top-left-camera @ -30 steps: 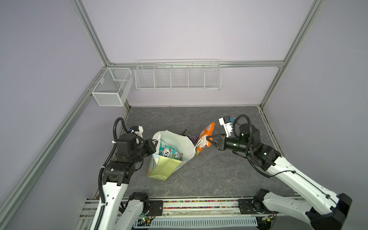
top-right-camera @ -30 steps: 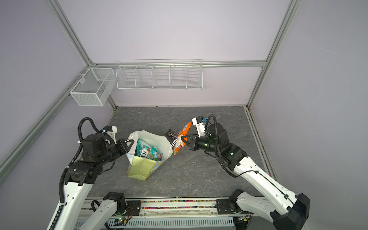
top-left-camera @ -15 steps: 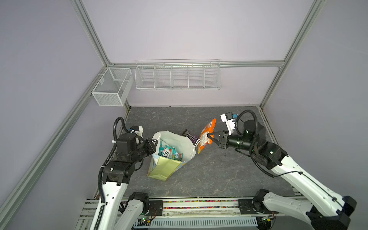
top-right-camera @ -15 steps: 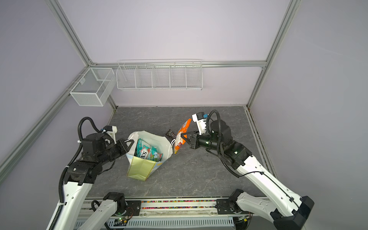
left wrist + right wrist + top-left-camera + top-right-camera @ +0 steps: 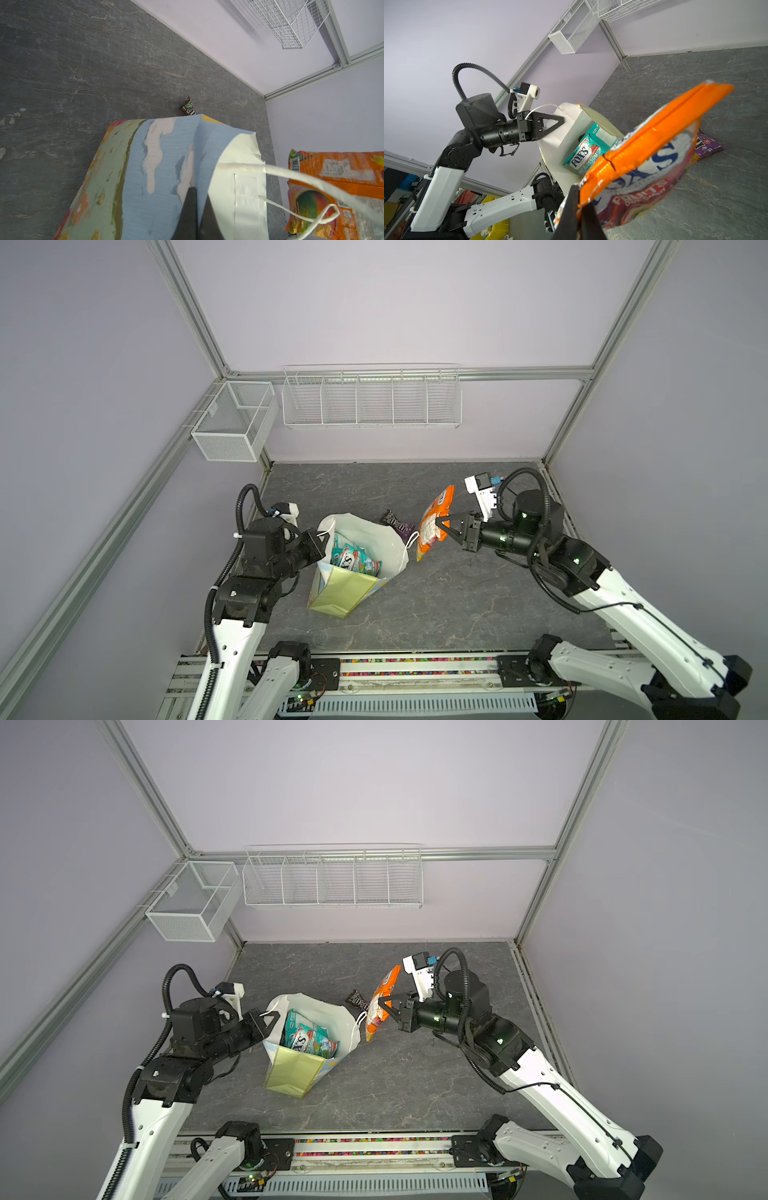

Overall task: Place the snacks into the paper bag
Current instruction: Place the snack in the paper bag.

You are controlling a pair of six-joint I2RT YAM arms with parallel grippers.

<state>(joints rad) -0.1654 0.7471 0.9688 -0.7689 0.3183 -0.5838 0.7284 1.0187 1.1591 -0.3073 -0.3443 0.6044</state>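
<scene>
The paper bag (image 5: pixel 353 593) (image 5: pixel 295 1073) stands tilted on the grey table with its white mouth open. A teal-red FOX'S pouch (image 5: pixel 351 558) (image 5: pixel 583 155) lies inside it. My left gripper (image 5: pixel 322 537) (image 5: pixel 199 191) is shut on the bag's rim at the left. Just right of the bag's mouth hangs the orange pouch (image 5: pixel 436 506) (image 5: pixel 654 135), with my right gripper (image 5: pixel 440 526) (image 5: pixel 580 197) shut on its edge. A brown-purple M&M's pack (image 5: pixel 397 524) (image 5: pixel 188 109) lies on the table behind the bag.
A long white wire basket (image 5: pixel 370 406) hangs on the back wall. A smaller mesh basket (image 5: pixel 232 435) hangs at the back left corner. Aluminium frame posts (image 5: pixel 569 414) border the table (image 5: pixel 457 605).
My right arm has lifted the orange pouch a little, up and back. The left gripper and the bag have stayed where they were.
</scene>
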